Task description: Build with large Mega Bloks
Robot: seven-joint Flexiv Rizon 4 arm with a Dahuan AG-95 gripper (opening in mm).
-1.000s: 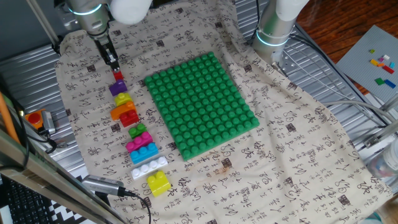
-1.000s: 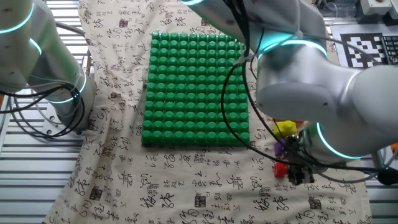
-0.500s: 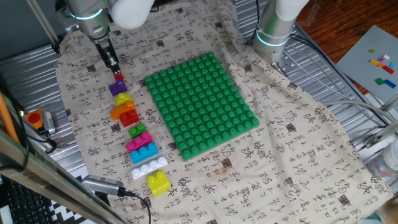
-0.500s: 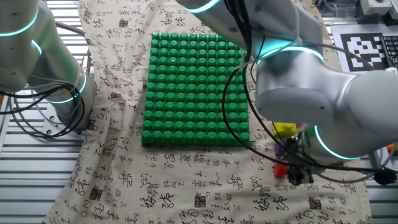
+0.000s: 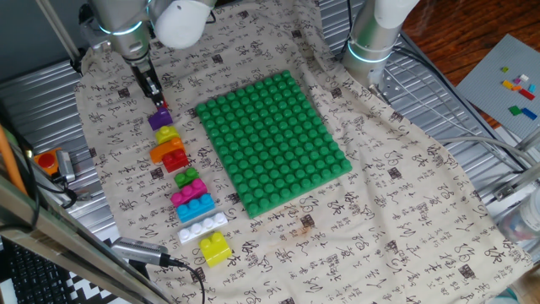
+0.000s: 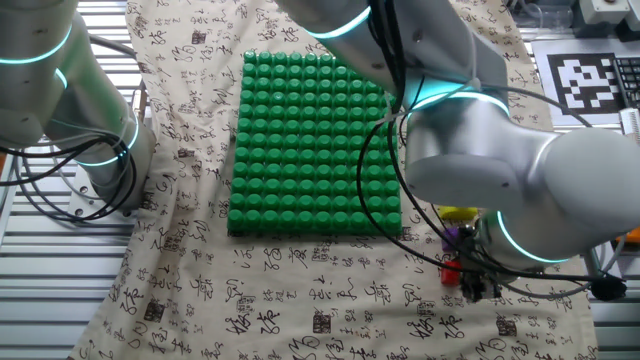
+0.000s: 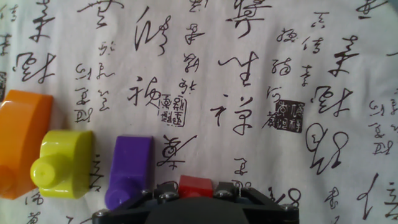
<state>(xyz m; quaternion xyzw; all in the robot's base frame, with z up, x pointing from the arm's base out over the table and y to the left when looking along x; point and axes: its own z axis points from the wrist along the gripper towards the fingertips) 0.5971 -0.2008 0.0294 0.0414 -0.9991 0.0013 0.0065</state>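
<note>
My gripper [image 5: 158, 97] stands at the far end of a row of Mega Bloks on the printed cloth, shut on a small red brick [image 5: 163, 105]. In the hand view the red brick [image 7: 196, 185] sits between my fingers at the bottom edge. Beside it lie a purple brick [image 7: 129, 171], a yellow-green brick [image 7: 64, 163] and an orange brick [image 7: 22, 143]. The row [image 5: 190, 193] continues with red, green, pink, blue, white and yellow bricks. In the other fixed view the red brick [image 6: 450, 270] shows just below the arm, with my gripper [image 6: 470, 287] mostly hidden.
The big green studded baseplate [image 5: 272, 139] lies to the right of the row, but to its left in the other fixed view [image 6: 315, 145]. A second arm's base [image 5: 371, 42] stands at the back. A grey plate with tiny bricks [image 5: 516, 84] is at the far right.
The arm above my gripper has shifted slightly down. The red brick stays between my fingers at nearly the same spot.
</note>
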